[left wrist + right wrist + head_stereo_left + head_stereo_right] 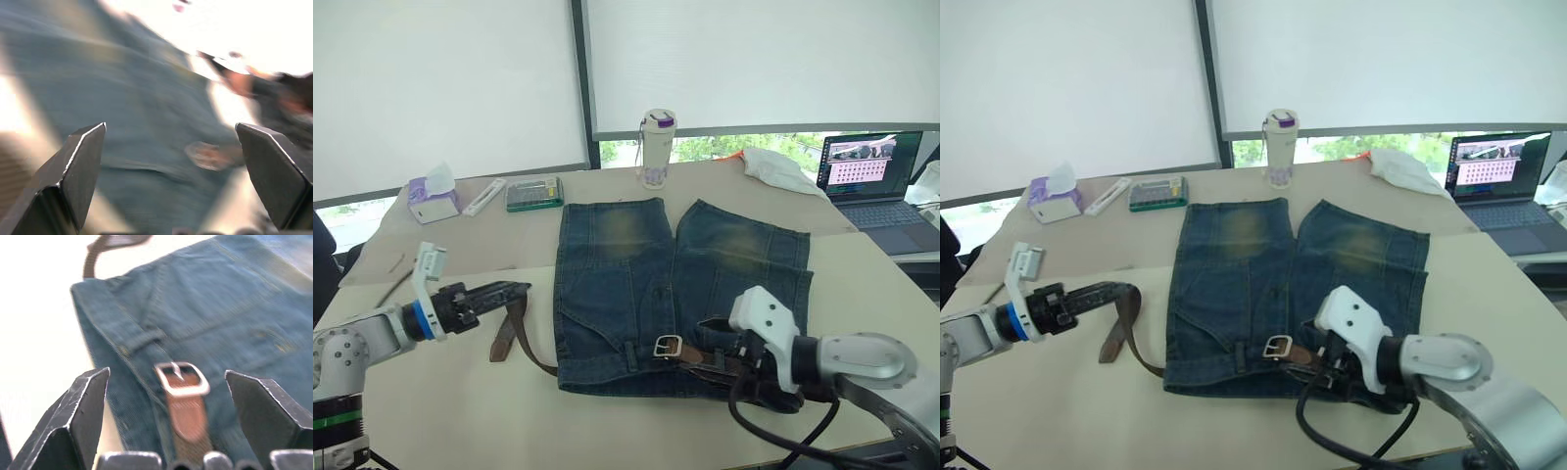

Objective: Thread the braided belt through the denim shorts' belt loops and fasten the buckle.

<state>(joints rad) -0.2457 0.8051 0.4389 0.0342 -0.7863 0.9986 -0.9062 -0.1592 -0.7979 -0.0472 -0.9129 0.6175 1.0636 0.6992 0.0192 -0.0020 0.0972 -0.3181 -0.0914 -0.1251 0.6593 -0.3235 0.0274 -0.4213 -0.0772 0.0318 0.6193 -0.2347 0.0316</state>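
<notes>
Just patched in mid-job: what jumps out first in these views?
The denim shorts lie flat mid-table, waistband toward the robot. On the waistband sits the silver buckle, with the right gripper hovering open just before it. The braided belt trails off the shorts' left edge and loops up toward the left gripper, which is also open.

Shorts (646,284): faded blue denim, yellowish patches on legs. Belt (509,333): dark olive-brown, reddish-brown leather end. Buckle (667,347): silver. Worktop (431,411): beige. Fingers (83,416): black.
</notes>
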